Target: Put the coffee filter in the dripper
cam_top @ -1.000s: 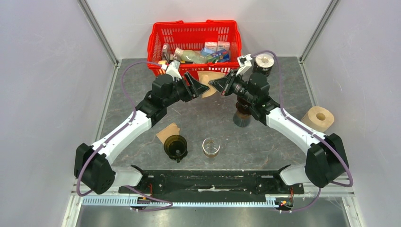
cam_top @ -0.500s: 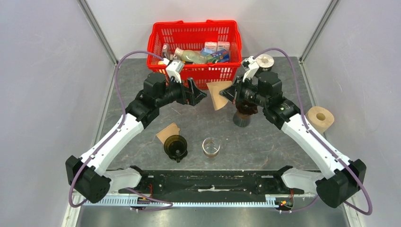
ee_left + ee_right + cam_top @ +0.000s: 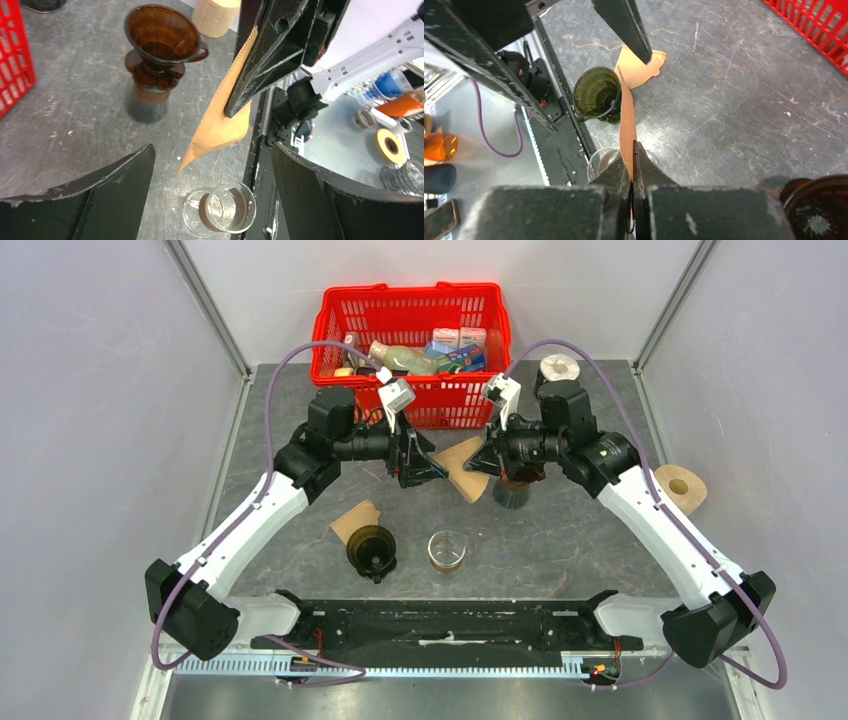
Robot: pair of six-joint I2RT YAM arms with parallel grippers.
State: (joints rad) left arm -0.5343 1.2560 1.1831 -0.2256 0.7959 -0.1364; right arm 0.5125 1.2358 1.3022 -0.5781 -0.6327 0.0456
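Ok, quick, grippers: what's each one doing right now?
Left gripper: open, holding nothing.
Right gripper: closed on the coffee filter.

Grey marbled tabletop [image 3: 570,540], plain pale walls [image 3: 90,390], metal corner posts [image 3: 208,310], soft even light
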